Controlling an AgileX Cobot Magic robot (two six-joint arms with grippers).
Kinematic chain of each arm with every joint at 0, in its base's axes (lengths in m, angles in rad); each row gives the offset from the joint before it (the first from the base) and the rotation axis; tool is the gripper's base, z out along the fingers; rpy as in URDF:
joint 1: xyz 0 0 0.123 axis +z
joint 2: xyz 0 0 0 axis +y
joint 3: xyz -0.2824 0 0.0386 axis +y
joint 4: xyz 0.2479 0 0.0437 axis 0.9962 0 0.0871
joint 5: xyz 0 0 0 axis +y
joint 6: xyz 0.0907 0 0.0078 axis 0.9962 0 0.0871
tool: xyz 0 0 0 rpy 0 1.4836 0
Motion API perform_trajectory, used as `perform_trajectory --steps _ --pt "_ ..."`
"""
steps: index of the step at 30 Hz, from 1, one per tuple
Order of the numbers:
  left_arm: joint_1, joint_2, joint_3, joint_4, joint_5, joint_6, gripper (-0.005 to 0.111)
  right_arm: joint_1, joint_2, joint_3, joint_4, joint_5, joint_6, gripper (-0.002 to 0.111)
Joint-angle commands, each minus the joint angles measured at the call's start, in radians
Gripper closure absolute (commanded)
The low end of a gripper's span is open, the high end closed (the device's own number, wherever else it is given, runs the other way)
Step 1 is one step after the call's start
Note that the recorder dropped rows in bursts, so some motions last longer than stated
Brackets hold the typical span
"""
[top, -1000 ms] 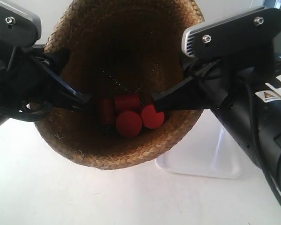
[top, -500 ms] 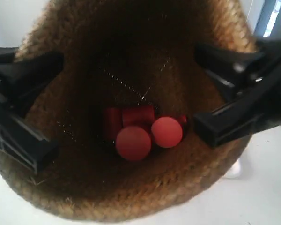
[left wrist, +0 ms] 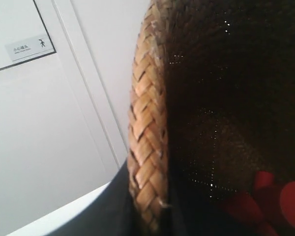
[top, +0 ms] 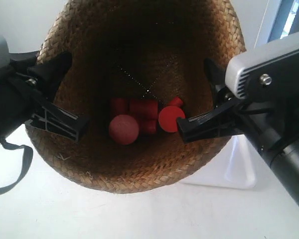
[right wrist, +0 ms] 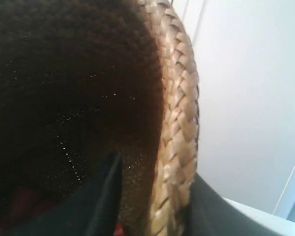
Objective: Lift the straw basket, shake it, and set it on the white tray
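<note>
**Basket gripped at the rim from both sides, over the tray edge**

- Straw basket (top: 139, 172): held between the two arms, mouth turned to the exterior camera so the inside is in full view. Its base is hidden, so I cannot tell whether it touches anything below.
- Contents: a cluster of red pieces (top: 123, 129) lies at the bottom, touching one another. Some show round faces, some are short cylinders.
- Left gripper (left wrist: 147, 211): jaws closed on the braided rim, one dark finger outside the weave and one inside.
- Right gripper (right wrist: 157, 201): same grip, jaws clamped across the rim with one finger on each side of the wall.
- Exterior view: the arm at the exterior view's left (top: 10, 109) and the arm at the exterior view's right (top: 269, 129) pinch opposite sides of the rim.
- White tray (top: 239, 172): flat on the desk (top: 65, 209), at the exterior view's lower right. Most of it is covered by the basket, with one rounded corner showing.
</note>
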Motion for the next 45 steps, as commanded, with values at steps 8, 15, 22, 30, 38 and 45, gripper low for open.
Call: perform_trajectory --steps 8,15,22,30,38,45 --pt "0.001 -0.012 -0.006 0.027 0.081 0.044 0.107 -0.004 -0.013 -0.011 -0.048 0.101 -0.049 0.108" --pt "0.164 0.045 -0.079 0.046 0.273 0.035 0.107 -0.083 0.012 -0.056 -0.091 0.182 -0.083 0.108" --pt "0.576 0.191 -0.285 0.165 0.717 -0.249 0.107 -0.388 0.128 -0.234 -0.070 0.436 -0.079 0.108" --pt "0.532 0.089 -0.119 0.345 0.472 -0.286 0.107 -0.371 0.108 -0.111 -0.200 0.273 -0.012 0.108" --pt "0.112 -0.297 0.127 0.406 0.331 -0.241 0.107 0.103 -0.283 0.045 -0.051 0.198 -0.136 0.108" --pt "0.313 0.207 -0.059 0.327 0.362 -0.184 0.107 -0.169 0.189 -0.050 -0.151 0.022 0.004 0.108"
